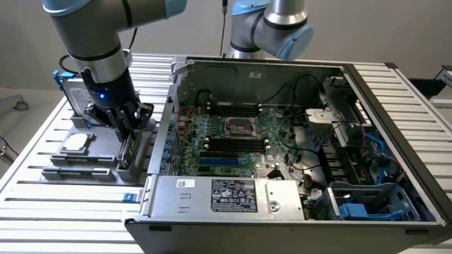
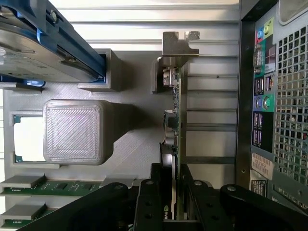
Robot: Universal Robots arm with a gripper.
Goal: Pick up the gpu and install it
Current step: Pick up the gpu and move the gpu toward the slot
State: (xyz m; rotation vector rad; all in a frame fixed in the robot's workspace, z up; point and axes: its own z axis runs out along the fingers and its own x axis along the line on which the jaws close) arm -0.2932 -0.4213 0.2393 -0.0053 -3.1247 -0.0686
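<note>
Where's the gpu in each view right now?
Exterior view: gpu on edge in the grey holder, at the exterior view's left of the computer case.
Wrist view: gpu edge-on, silver bracket at its far end, beside the computer case.
Shared landmark: blue-framed hard drive.

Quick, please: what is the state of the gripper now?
Gripper: down at the gpu, closed on it.
</note>
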